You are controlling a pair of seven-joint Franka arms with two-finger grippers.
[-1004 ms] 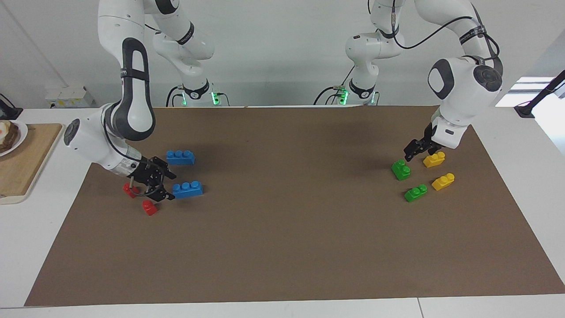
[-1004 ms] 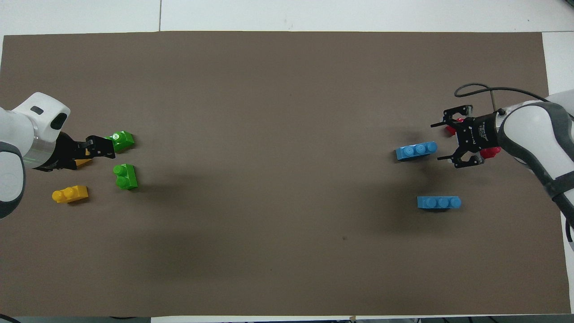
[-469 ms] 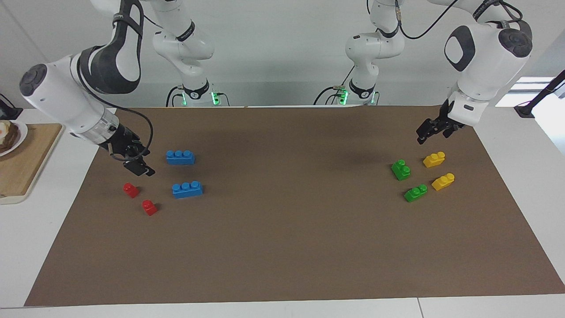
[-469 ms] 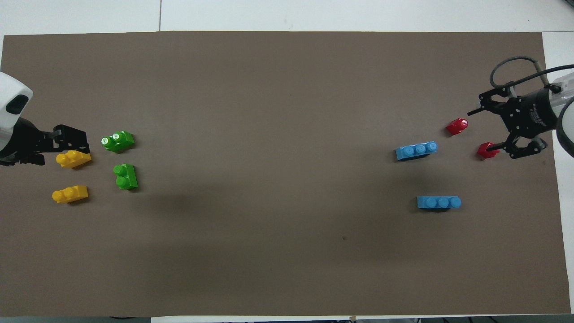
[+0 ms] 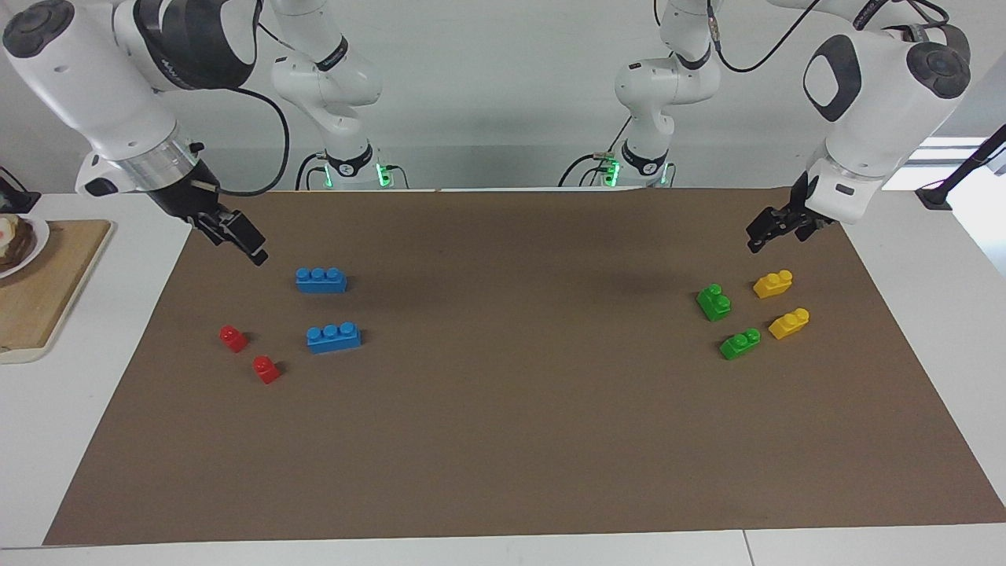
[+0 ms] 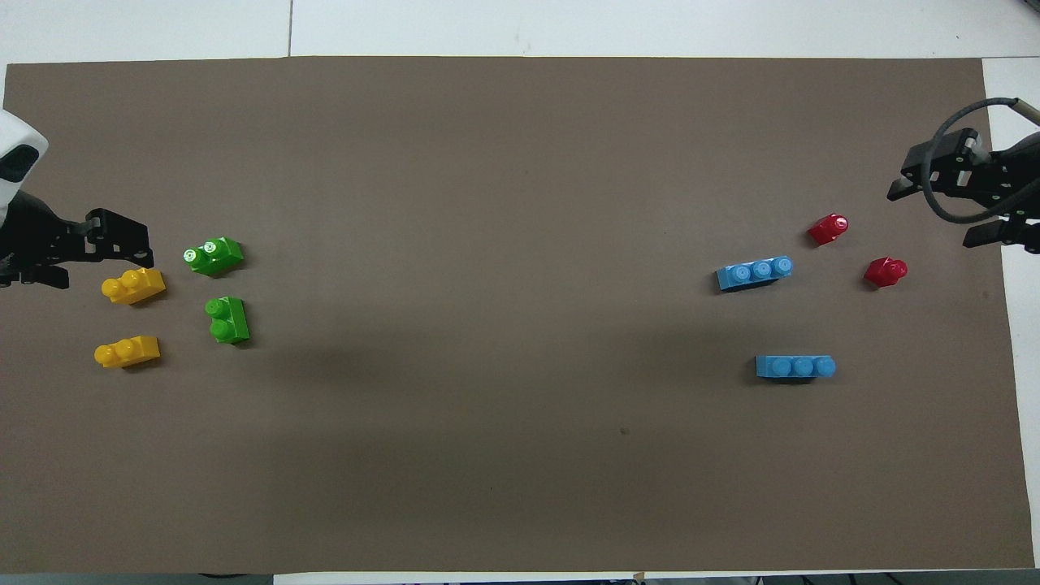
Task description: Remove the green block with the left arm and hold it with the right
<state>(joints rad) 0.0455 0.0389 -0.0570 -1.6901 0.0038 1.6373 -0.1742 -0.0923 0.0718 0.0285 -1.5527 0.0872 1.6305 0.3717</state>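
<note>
The green block [image 5: 714, 302] stands on the brown mat [image 5: 503, 440] toward the left arm's end; it also shows in the overhead view [image 6: 227, 318]. A lower stepped green brick [image 5: 739, 343] lies just farther from the robots. My left gripper [image 5: 764, 236] is open and empty, raised over the mat's edge beside a yellow brick [image 5: 772, 283], apart from the green block; in the overhead view the left gripper [image 6: 114, 256] shows too. My right gripper [image 5: 240, 240] is open and empty, raised over the mat's other end; in the overhead view the right gripper [image 6: 930, 219] shows there too.
Two blue three-stud bricks [image 5: 321, 279] [image 5: 333, 336] and two red bricks [image 5: 233, 338] [image 5: 266, 369] lie toward the right arm's end. A second yellow brick [image 5: 789, 322] lies by the green ones. A wooden board [image 5: 39, 291] with a plate sits off the mat.
Both grippers have risen and drawn back: the left from beside the green block, the right from between the red bricks and the blue brick. No brick has moved.
</note>
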